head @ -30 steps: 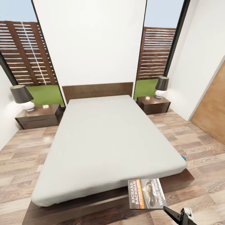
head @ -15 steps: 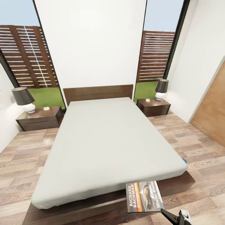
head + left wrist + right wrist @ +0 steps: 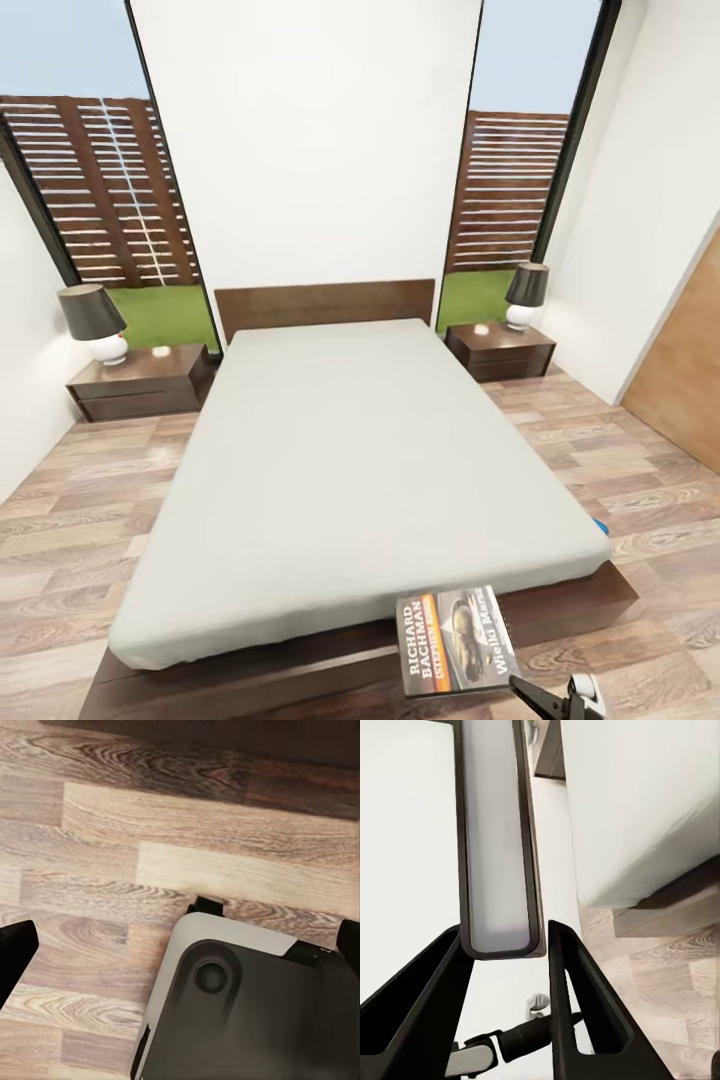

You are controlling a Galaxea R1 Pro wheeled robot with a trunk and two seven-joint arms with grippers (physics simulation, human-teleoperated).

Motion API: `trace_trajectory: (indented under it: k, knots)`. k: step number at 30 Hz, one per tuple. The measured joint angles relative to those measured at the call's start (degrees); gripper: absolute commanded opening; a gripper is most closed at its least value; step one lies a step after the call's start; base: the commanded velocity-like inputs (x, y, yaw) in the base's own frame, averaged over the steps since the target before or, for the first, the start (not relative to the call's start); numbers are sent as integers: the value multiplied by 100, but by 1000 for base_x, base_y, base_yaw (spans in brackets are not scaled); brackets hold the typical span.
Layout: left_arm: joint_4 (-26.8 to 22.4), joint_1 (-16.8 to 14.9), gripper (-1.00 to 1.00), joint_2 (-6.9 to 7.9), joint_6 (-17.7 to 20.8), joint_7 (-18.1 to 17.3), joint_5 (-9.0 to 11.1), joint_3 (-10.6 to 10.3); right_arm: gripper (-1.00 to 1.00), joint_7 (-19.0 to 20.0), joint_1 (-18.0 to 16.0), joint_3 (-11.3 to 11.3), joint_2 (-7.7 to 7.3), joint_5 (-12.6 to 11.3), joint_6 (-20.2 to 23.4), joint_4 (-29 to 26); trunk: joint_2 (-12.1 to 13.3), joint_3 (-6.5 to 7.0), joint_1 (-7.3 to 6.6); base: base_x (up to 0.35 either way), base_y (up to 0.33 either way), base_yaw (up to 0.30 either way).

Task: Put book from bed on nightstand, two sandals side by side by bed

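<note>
You're in a home bedroom: a low bed [image 3: 360,470] with a dark headboard [image 3: 325,303] and bare mattress sits centered against a white wall. Nightstands [image 3: 140,380] [image 3: 500,350] flank it, each with a dark-shaded lamp [image 3: 92,322] [image 3: 525,293]. You've got a wood-plank floor [image 3: 70,520], tall dark-framed windows [image 3: 95,190] showing grass and a slatted fence, and a wood door [image 3: 685,370] at right.
</note>
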Motion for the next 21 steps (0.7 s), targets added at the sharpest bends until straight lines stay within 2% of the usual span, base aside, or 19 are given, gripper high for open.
trace_trajectory:
  k: [7, 21]
  knots:
    - [0, 0, 100, 0, -4, 0, 0, 0, -100, -4, -1, 110, 30, 113, -3, -5, 0, 63, 0, 0, 0, 111]
    - [-1, 0, 100, 0, -4, 0, 0, 0, -100, -4, -1, 137, 45, 146, -11, -7, 0, 188, 0, 0, 0, 116]
